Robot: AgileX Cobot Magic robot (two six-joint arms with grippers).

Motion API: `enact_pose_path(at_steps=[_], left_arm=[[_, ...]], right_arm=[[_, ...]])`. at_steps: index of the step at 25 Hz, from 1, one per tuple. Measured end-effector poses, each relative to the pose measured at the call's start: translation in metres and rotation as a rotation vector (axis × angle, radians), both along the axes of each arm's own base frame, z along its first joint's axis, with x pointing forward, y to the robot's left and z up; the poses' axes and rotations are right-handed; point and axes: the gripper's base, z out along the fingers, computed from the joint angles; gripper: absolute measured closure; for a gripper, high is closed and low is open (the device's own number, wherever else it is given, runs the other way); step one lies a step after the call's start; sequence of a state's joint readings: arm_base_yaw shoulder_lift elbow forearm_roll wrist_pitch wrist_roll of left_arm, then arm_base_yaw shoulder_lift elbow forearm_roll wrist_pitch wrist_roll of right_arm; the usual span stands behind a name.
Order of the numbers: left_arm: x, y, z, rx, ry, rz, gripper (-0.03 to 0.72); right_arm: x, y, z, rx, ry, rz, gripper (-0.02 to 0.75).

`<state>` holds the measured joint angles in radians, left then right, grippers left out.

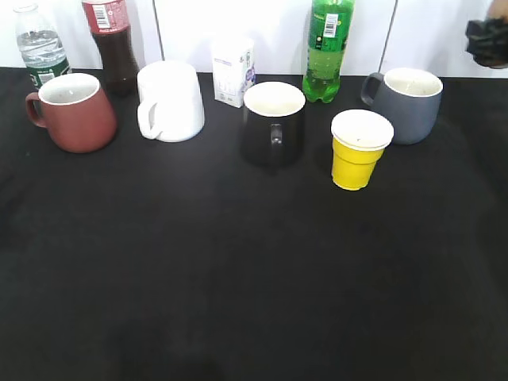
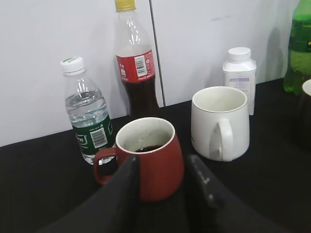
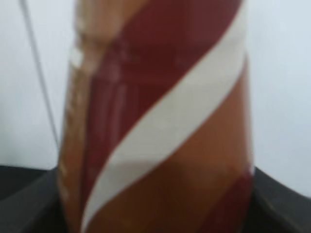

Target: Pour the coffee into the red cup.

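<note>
Right gripper (image 3: 155, 223) pinching the coffee bottle (image 3: 160, 116); left gripper (image 2: 165, 194) spread behind the red cup (image 2: 150, 162). I'd tip slowly over its rim.

red cup (image 1: 75, 113) — bottle (image 3: 160, 121) brown, red, white stripe

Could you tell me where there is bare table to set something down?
The whole near half of the black table, in front of the red cup and yellow cup, is bare. The back row of cups and bottles is crowded.
</note>
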<state>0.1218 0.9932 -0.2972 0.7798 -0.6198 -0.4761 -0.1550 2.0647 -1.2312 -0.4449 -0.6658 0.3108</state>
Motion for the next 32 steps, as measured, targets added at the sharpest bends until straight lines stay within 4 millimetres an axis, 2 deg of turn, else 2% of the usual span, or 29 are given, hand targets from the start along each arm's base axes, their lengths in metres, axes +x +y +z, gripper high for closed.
enact_pose_path(at_steps=[5,8,14,17,19,22,26,32], left_arm=[[0.0,0.0,0.0,0.0,-0.001,-0.001,0.445],[0.0,0.0,0.0,0.0,-0.001,-0.001,0.445],[0.0,0.0,0.0,-0.001,-0.003,-0.002,0.445],[0.0,0.0,0.0,-0.001,-0.004,-0.003,0.445],[0.0,0.0,0.0,-0.001,-0.004,-0.003,0.445],[0.0,0.0,0.0,-0.001,-0.004,-0.003,0.445],[0.0,0.0,0.0,-0.001,-0.004,-0.003,0.445],[0.0,0.0,0.0,-0.001,-0.004,-0.003,0.445]], right_arm=[[0.009,0.0,-0.036,-0.031,0.012,0.095,0.209],[0.02,0.001,-0.049,-0.035,-0.009,0.124,0.209],[0.022,0.003,-0.09,-0.05,0.012,0.163,0.209],[0.023,0.002,-0.09,-0.063,-0.004,0.153,0.2],[0.024,0.002,-0.089,-0.063,-0.006,0.149,0.134],[0.024,0.001,-0.087,-0.071,0.009,0.147,0.115],[0.02,0.003,-0.06,-0.098,-0.01,0.158,0.115],[0.0,0.005,-0.079,-0.073,0.087,0.148,0.129]])
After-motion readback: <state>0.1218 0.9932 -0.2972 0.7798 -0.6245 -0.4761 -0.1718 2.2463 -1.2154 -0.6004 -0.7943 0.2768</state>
